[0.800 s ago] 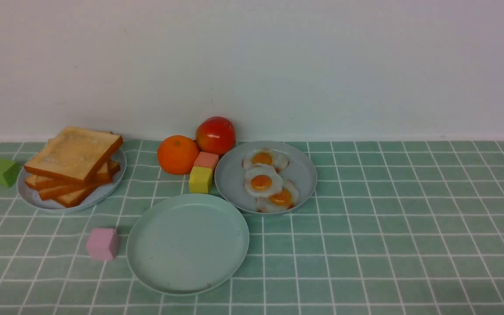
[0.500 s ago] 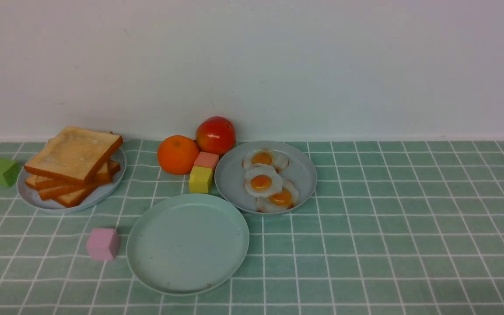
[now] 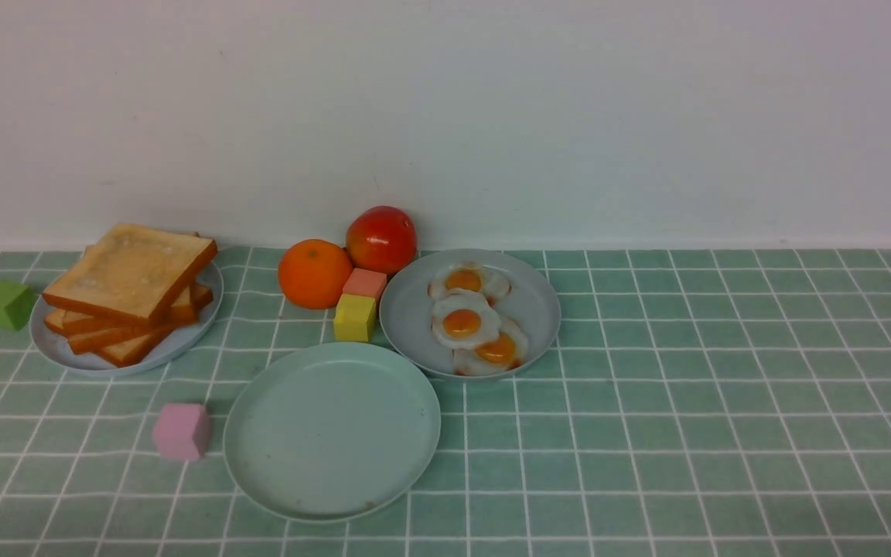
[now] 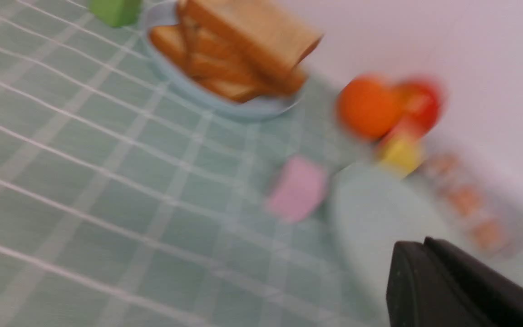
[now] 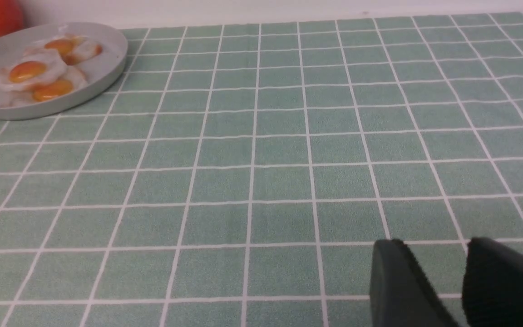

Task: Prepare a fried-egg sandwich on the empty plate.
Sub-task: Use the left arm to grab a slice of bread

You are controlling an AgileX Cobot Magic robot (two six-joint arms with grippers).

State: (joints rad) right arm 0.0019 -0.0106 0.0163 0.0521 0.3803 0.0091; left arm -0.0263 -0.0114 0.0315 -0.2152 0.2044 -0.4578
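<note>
The empty mint-green plate point(image 3: 332, 430) sits front and centre; it shows blurred in the left wrist view point(image 4: 379, 213). A stack of toast slices point(image 3: 130, 278) lies on a greyish-blue plate point(image 3: 182, 340) at the back left, also in the left wrist view point(image 4: 243, 50). Three fried eggs point(image 3: 465, 321) lie on another greyish-blue plate point(image 3: 538, 309), also in the right wrist view point(image 5: 34, 72). No sandwich is in view. Neither gripper shows in the front view. My left gripper point(image 4: 425, 240) has its fingers together, empty. My right gripper point(image 5: 436, 243) is slightly open and empty over bare cloth.
An orange point(image 3: 314, 273) and a red fruit point(image 3: 381, 238) stand by the back wall. A salmon cube point(image 3: 364, 283) and a yellow cube point(image 3: 355, 317) sit between the plates. A pink cube point(image 3: 180, 431) lies left of the mint plate, a green cube point(image 3: 7, 304) far left.
</note>
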